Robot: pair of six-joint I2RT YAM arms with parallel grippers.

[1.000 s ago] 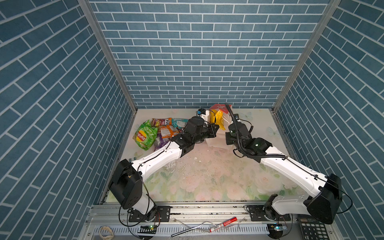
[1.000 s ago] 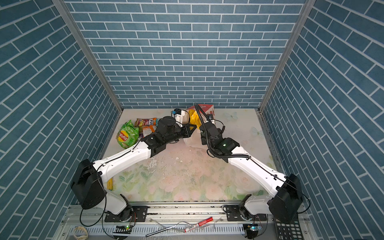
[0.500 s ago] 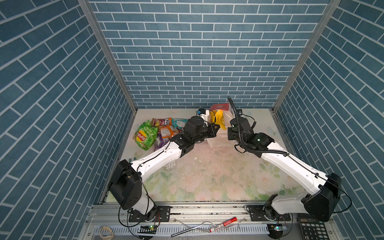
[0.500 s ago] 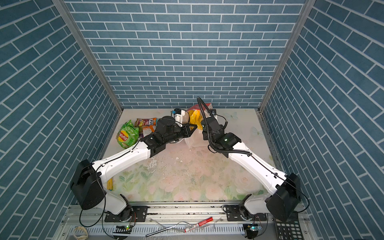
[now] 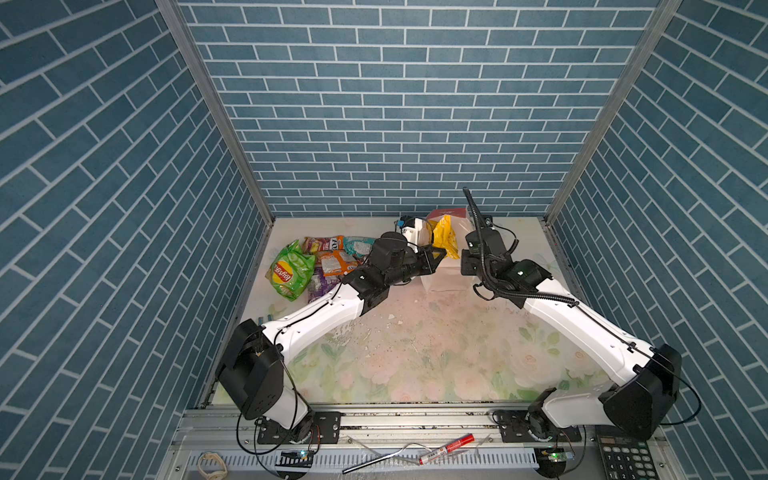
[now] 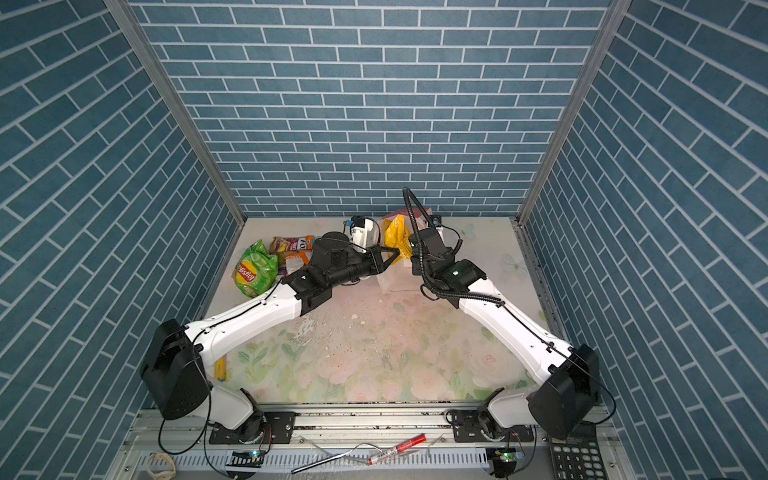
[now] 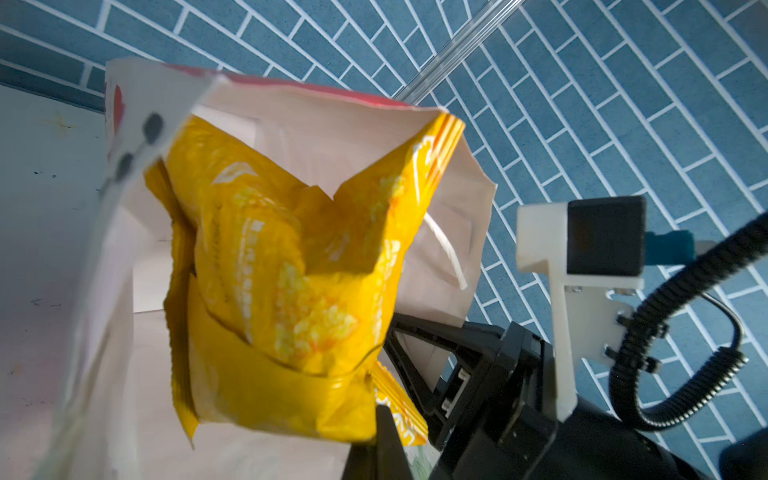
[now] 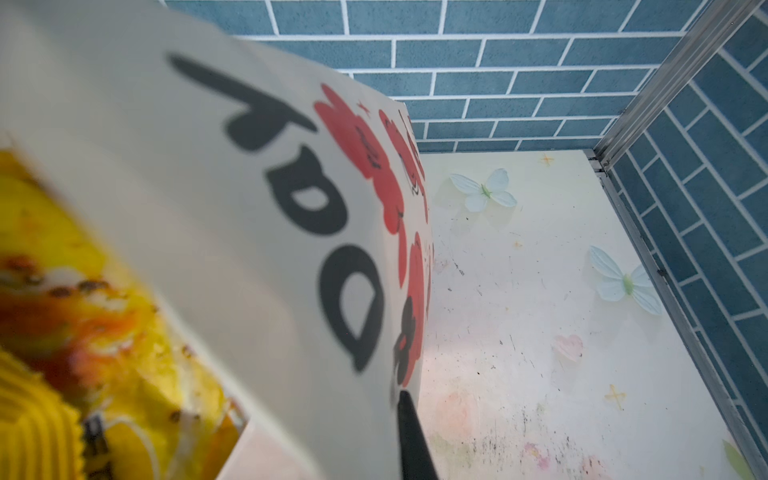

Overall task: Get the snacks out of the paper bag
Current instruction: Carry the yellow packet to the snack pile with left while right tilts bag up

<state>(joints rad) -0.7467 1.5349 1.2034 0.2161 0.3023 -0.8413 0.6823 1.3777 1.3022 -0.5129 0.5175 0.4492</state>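
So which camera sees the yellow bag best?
The left wrist view: the yellow bag fills it, sticking out of the paper bag, its corner pinched by the left gripper. Both top views show a small yellow patch; the right wrist view shows a blurred edge.

The table is overlooked from high up in both top views. The paper bag is filmed closely from both wrists.

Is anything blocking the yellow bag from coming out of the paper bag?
Nothing visible does. The left claw pinches the yellow bag by a corner, the paper bag gapes open around it, and the right claw grips its wall.
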